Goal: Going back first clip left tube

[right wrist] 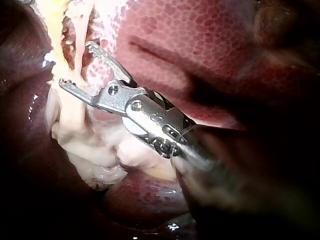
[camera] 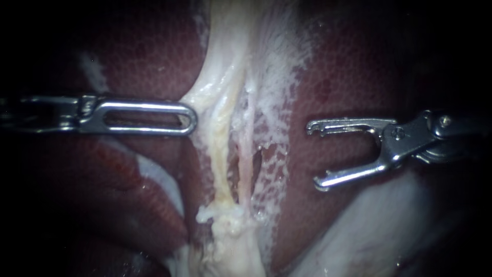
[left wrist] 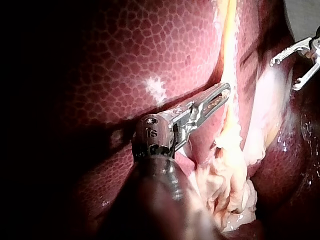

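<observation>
Though the endoscope shows the left instrument (camera: 190,117) flat-on, its wrist view shows the end effector pressed together, tip against pale tissue (camera: 206,96) beside the left tube (camera: 221,154). Right instrument (camera: 314,156): end effector spread wide, clear of that tube.

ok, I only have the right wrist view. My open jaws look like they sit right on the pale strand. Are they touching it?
Observer: No. In the endoscope view the right instrument has its jaws open and empty over bare liver. A strip of liver shows between them and the left tube.
Operator: and the left instrument? It's not in my view at all.
Observer: The left instrument comes in level across the liver from the other side. Its tip meets the pale tissue right beside the left tube.
</observation>
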